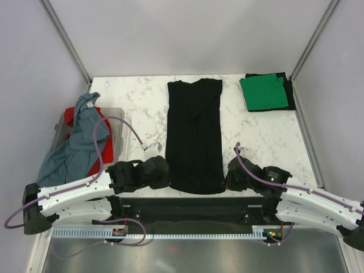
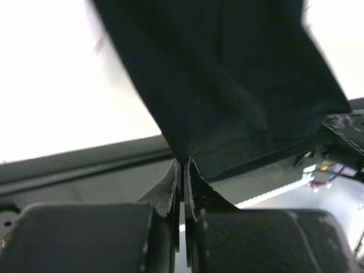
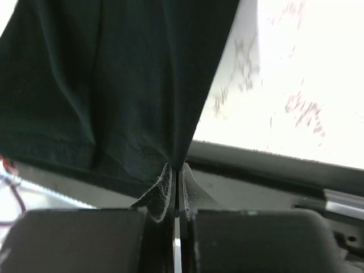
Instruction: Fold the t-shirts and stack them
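A black t-shirt [image 1: 194,133] lies as a long narrow strip down the middle of the marble table, sleeves folded in. My left gripper [image 1: 162,172] is shut on its near left corner, the cloth [image 2: 227,85] pinched between the fingertips. My right gripper [image 1: 230,177] is shut on its near right corner, the cloth [image 3: 114,85] held the same way. A folded green t-shirt [image 1: 263,92] lies on a folded black one [image 1: 290,91] at the back right. A grey-blue t-shirt [image 1: 77,142] hangs out of the bin and a red t-shirt [image 1: 71,116] lies inside it.
A translucent grey plastic bin [image 1: 118,131] stands at the table's left edge. The black rail [image 1: 187,206] runs along the near edge between the arm bases. Purple cables [image 1: 122,124] loop from both arms. Metal frame posts [image 1: 68,42] stand at the back corners.
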